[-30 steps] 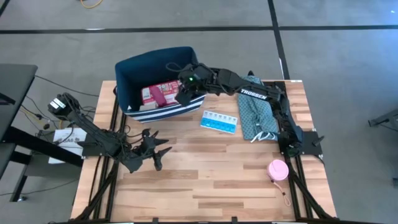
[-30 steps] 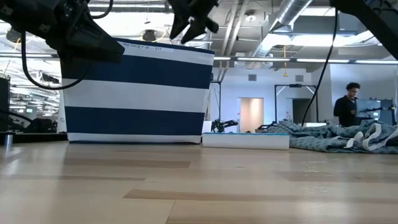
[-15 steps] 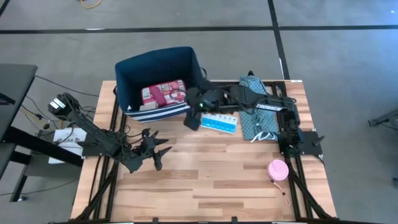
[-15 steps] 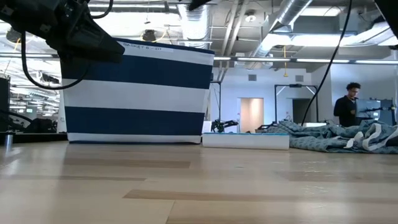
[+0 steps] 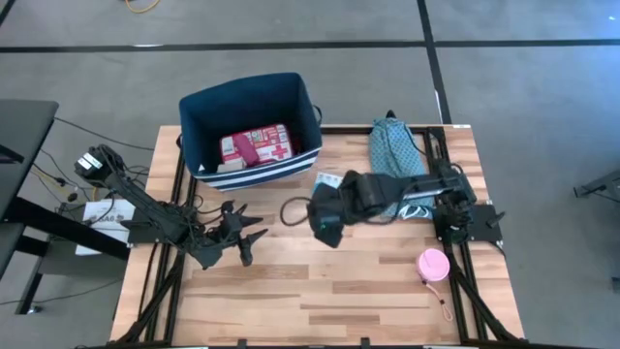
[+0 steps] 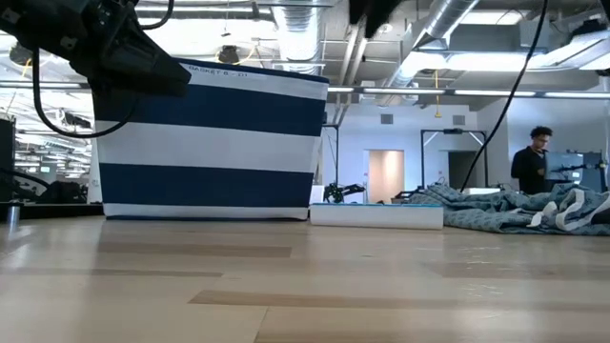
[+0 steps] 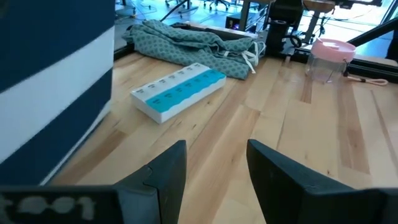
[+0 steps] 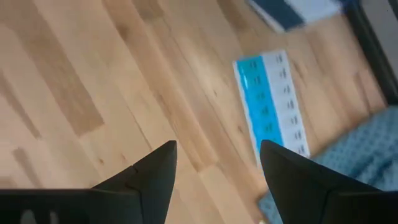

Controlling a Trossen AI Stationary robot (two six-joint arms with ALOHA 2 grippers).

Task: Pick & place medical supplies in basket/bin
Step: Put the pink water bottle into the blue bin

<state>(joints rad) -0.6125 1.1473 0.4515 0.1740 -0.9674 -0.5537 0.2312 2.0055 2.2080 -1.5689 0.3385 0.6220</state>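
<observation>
Where the right arm crosses above, the pill organizer (image 5: 329, 180) is mostly hidden.

Pale wood-plank table (image 5: 320, 281), striped cloth bin (image 5: 203, 107)

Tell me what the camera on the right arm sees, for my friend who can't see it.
A light-blue pill organizer strip lies on the wooden table, ahead of the open, empty right gripper. A corner of the teal cloth shows beside the strip.
</observation>
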